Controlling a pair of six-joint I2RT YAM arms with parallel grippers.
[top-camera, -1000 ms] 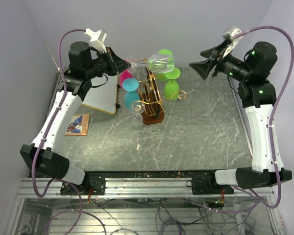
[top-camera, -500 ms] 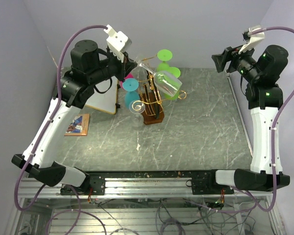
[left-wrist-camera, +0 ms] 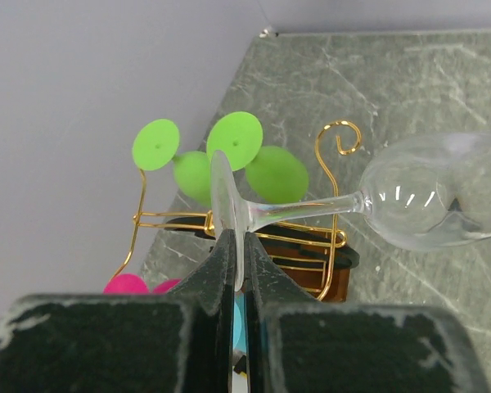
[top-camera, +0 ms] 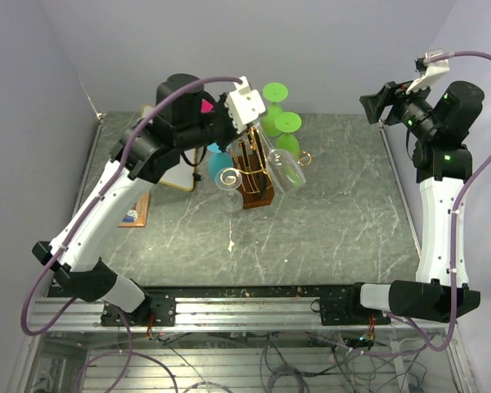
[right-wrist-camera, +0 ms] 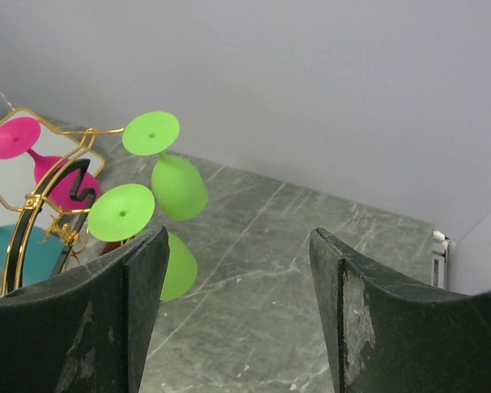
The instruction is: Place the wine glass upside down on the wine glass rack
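A clear wine glass (top-camera: 285, 170) hangs tilted, bowl down and to the right, just right of the gold wire rack (top-camera: 247, 164) on its brown base. My left gripper (top-camera: 257, 135) is shut on the edge of the glass's foot, above the rack. In the left wrist view the gripper (left-wrist-camera: 239, 246) pinches the foot (left-wrist-camera: 222, 196); the stem runs right to the bowl (left-wrist-camera: 434, 192), in front of the rack's gold arms (left-wrist-camera: 331, 237). My right gripper (top-camera: 378, 101) is open and empty, high at the far right, away from the rack (right-wrist-camera: 33, 213); its jaws (right-wrist-camera: 237, 237) stand wide apart.
Green glasses (top-camera: 286, 123) hang upside down on the rack's far side, also in the right wrist view (right-wrist-camera: 151, 133). A pink glass (right-wrist-camera: 15, 137) and a teal one (right-wrist-camera: 29, 254) hang on its left. Another clear glass (top-camera: 227, 182) hangs at the front. A white board (top-camera: 173, 173) and a card (top-camera: 132, 214) lie left.
My left arm has swung right and forward over the rack, turning the clear glass from level to bowl-down beside it. My right gripper has moved to the far right.
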